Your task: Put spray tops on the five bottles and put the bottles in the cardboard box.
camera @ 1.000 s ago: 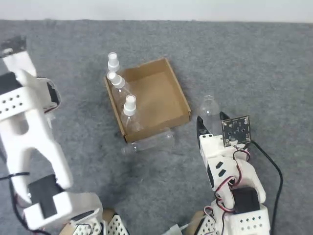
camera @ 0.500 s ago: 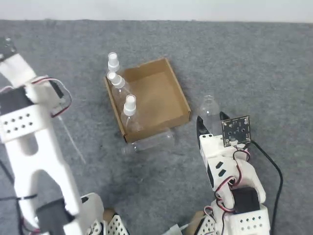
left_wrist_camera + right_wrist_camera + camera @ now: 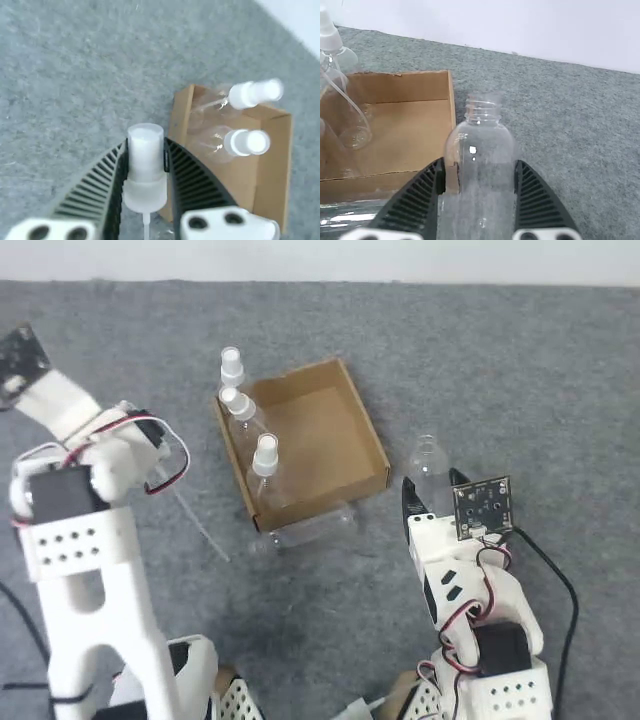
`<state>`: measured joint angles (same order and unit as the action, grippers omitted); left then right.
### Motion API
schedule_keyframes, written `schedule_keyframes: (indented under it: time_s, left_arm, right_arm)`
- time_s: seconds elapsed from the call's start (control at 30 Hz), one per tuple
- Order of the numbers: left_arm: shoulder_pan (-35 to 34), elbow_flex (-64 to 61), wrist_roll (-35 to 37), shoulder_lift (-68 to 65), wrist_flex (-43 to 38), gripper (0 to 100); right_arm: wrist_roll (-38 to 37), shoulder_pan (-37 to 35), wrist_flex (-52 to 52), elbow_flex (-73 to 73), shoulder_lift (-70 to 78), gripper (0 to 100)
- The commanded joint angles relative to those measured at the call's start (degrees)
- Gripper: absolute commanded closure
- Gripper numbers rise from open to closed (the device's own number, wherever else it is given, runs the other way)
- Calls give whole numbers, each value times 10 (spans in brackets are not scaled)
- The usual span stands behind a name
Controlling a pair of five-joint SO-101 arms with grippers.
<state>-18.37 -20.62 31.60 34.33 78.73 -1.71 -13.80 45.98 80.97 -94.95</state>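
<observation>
High view: three capped bottles stand at the cardboard box's left wall. Left wrist view: left gripper clamps a spray top. Right wrist view: right gripper clamps an uncapped bottle beside the box. Capping is likely next, which calls for aligning the top over the neck.

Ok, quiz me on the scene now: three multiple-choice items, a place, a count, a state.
1. Where is the lying bottle? A inside the cardboard box; B in a claw; C on the carpet beside the box.
2. How many bottles wear spray tops? A two; B three; C five.
3. The right claw is: A shut on an uncapped bottle; B open and empty; C shut on a spray top.
C: it lies along the box's outer wall. B: three white tops show in the high view. A: both fingers press the open-necked bottle.
</observation>
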Motion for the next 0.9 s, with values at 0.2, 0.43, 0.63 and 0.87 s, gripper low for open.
schedule_keyframes:
  time_s: [0.2,0.43,0.63,0.87]
  left_arm:
    - [8,-46,47,142,-33,988]
    - [9,-118,83,227,-90,988]
    - [9,-180,102,305,-127,988]
    - [9,-270,144,406,-191,988]
  right_arm:
    - [-3,-6,-12,-5,-13,954]
    - [33,-11,-11,-9,-13,951]
    - [29,-53,-11,-4,-13,952]
    - [29,-56,-12,2,-13,951]
